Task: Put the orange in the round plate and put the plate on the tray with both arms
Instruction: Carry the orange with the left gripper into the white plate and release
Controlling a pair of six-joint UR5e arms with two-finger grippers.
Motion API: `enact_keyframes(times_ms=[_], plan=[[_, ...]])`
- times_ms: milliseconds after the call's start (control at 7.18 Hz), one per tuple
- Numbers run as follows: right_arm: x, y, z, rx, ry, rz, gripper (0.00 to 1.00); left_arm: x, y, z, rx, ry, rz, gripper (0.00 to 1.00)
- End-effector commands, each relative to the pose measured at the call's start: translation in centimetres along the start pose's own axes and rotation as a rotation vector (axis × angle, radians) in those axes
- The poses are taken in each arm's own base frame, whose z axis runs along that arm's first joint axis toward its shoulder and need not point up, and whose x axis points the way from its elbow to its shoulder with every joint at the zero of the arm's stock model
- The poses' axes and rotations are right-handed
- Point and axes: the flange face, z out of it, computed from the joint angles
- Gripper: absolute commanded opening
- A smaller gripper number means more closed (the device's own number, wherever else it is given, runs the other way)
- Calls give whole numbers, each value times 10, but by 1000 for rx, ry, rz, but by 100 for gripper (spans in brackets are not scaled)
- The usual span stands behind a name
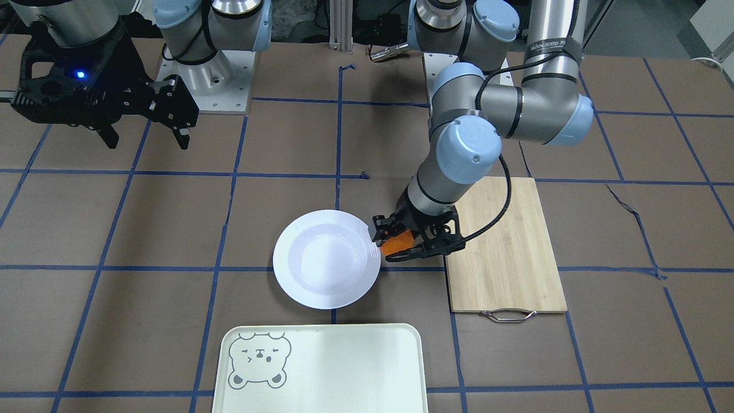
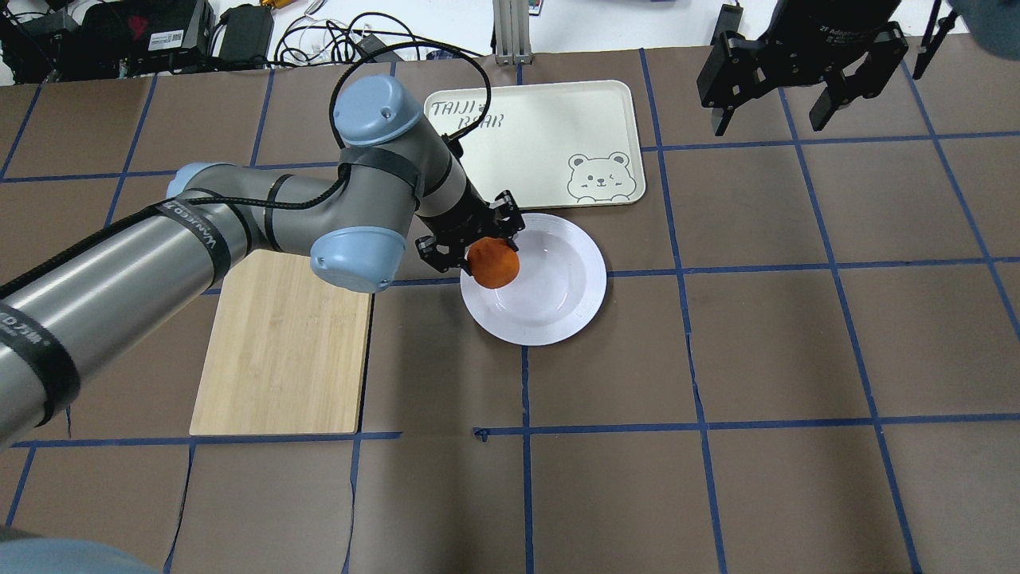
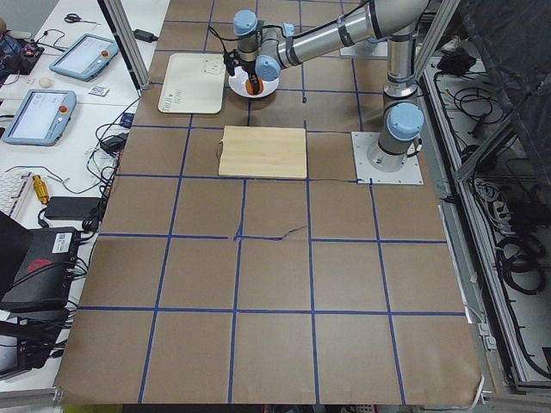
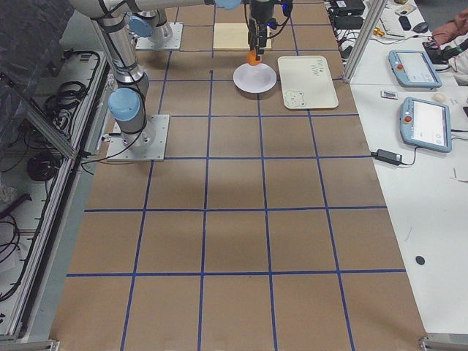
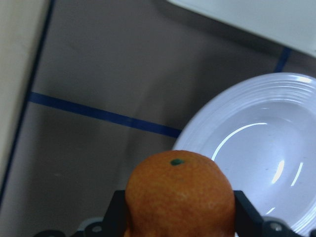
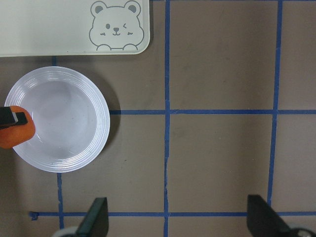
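While the left gripper (image 2: pixel 476 243) clamps the orange (image 2: pixel 494 267) over the rim of the round plate (image 2: pixel 558 323), the front view half hides the fruit. Right gripper (image 2: pixel 769 119): jaws apart, arm cropped.

Brown table (image 2: pixel 797 319) gridded with blue tape (image 1: pixel 143 268), white round plate (image 2: pixel 550 323) near its middle, bear-face tray (image 2: pixel 542 135) just beside, bamboo cutting board (image 2: pixel 279 359) nearby

Left gripper (image 2: pixel 483 252) holding the orange (image 2: pixel 493 265) over the left rim of the plate (image 2: pixel 587 279), tray (image 2: pixel 542 135) just beyond toward the far edge of the table (image 2: pixel 797 335), cutting board (image 2: pixel 279 351) to the left, bare surface on the right, right gripper (image 2: pixel 769 119) raised well apart
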Motion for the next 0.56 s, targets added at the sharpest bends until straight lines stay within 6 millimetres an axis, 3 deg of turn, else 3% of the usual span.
enact_keyframes(times_ms=[0, 139, 279, 418], plan=[[0, 0, 0, -1, 0, 0, 100, 16, 12, 35, -24, 14, -4, 35], [0, 0, 0, -1, 0, 0, 100, 13, 11, 43, -33, 1, -2, 99], [0, 0, 0, -1, 0, 0, 100, 13, 10, 44, -33, -1, -3, 100], [1, 0, 0, -1, 0, 1, 100, 18, 5, 26, -7, 12, 25, 100]])
